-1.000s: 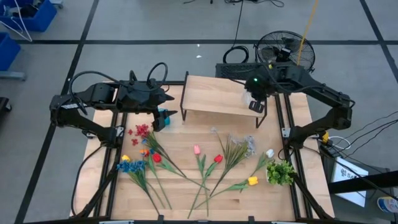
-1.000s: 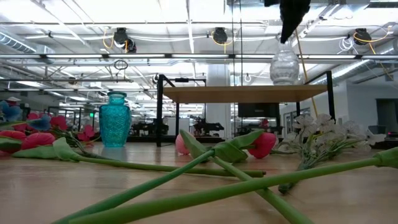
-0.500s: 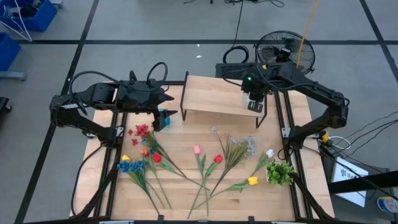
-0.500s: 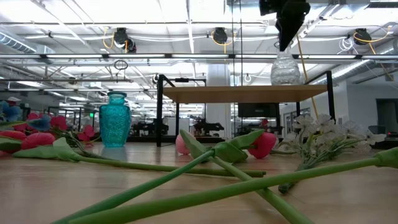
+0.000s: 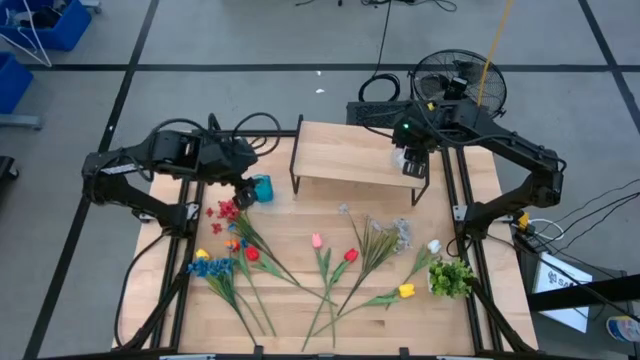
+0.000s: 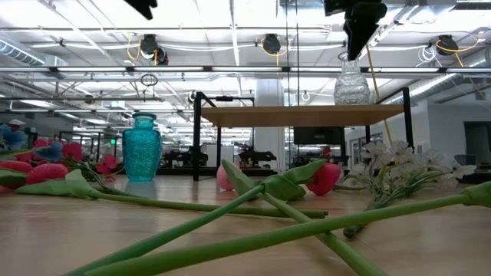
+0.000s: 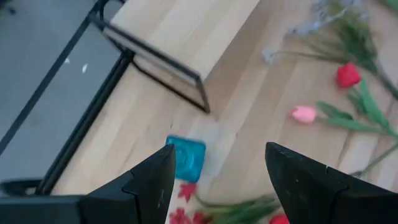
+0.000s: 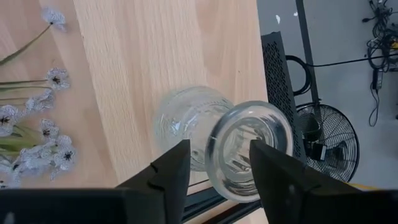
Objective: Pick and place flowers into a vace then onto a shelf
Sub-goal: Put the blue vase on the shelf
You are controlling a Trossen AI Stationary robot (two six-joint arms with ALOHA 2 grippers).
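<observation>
The flowers (image 5: 300, 265) lie scattered on the tabletop (image 5: 480, 180), none in a vase; the clear glass vase (image 8: 214, 140) stands empty on the shelf (image 5: 345, 155), near its right end; our right gripper (image 8: 214, 171) hangs directly above its mouth, fingers apart, not touching; a careless descent could tip it off the nearby edge; the teal vase (image 5: 261, 188) sits left of the shelf, beneath our left gripper (image 7: 214, 180), also open.
</observation>
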